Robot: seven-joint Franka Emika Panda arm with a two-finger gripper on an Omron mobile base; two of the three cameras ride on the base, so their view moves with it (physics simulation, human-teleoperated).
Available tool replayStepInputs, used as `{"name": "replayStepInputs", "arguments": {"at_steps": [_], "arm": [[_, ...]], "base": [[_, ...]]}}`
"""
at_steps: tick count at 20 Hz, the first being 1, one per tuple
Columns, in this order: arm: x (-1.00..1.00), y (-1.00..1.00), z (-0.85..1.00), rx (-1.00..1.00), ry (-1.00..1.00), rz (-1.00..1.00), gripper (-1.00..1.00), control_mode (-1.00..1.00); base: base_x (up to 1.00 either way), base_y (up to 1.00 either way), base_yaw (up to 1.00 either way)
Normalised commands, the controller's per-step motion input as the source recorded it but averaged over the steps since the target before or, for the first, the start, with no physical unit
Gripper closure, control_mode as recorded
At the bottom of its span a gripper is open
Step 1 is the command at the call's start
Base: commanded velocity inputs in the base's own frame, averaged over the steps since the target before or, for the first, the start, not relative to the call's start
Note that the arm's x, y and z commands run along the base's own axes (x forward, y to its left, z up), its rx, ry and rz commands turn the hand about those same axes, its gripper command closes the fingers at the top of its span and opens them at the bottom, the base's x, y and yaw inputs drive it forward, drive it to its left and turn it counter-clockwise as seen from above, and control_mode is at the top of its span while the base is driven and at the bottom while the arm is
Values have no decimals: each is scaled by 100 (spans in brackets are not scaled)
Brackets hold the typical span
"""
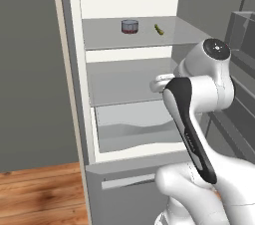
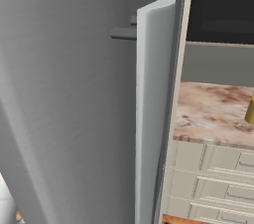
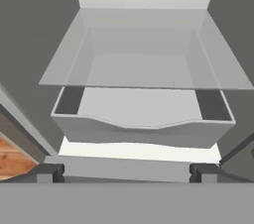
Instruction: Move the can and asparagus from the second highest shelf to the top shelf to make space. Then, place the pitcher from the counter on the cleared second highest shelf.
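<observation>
In the left base view the small squat grey metal can with the dark red band point(image 1: 129, 26) stands upright on the uppermost flat grey translucent top shelf point(image 1: 99, 37) of the open fridge, its axis vertical; the short thin olive-green asparagus stick point(image 1: 159, 29) lies flat on the same panel at about three o'clock from the can, apart from it, its long axis running from near the back wall toward the shelf's front, slightly slanted toward five o'clock; the second highest shelf point(image 1: 119, 87), a grey translucent panel with a thin grey front edge, lies directly below; under it sits a drawer-like grey bin point(image 1: 134, 134).

In the right base view the tall clear pitcher with orange-yellow liquid point(image 2: 250, 110) shows as a sliver at the three o'clock edge, standing on the mottled reddish-brown and beige stone counter point(image 2: 208, 114) above the cream cabinet drawers point(image 2: 213, 173); the grey fridge door with its long vertical handle point(image 2: 151, 109) fills the side toward nine o'clock.

In the hand view the two-finger gripper point(image 3: 127, 172) has its jaws spread as wide as they go, holding nothing, facing the second highest shelf and the bin beneath it.
</observation>
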Motion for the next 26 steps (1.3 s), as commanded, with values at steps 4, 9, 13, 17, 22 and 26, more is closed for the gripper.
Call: {"name": "replayStepInputs", "arguments": {"at_steps": [4, 9, 13, 17, 22, 26], "arm": [[0, 0, 0, 0, 0, 0, -100, 100], [0, 0, 0, 0, 0, 0, -100, 100], [0, 0, 0, 0, 0, 0, -100, 100], [0, 0, 0, 0, 0, 0, -100, 100], [0, 0, 0, 0, 0, 0, -100, 100], [0, 0, 0, 0, 0, 0, -100, 100]], "base": [[-2, 12, 0], [0, 45, -9], [0, 54, -24], [-5, 41, -33], [-32, 26, -42], [-33, 38, -52]]}}
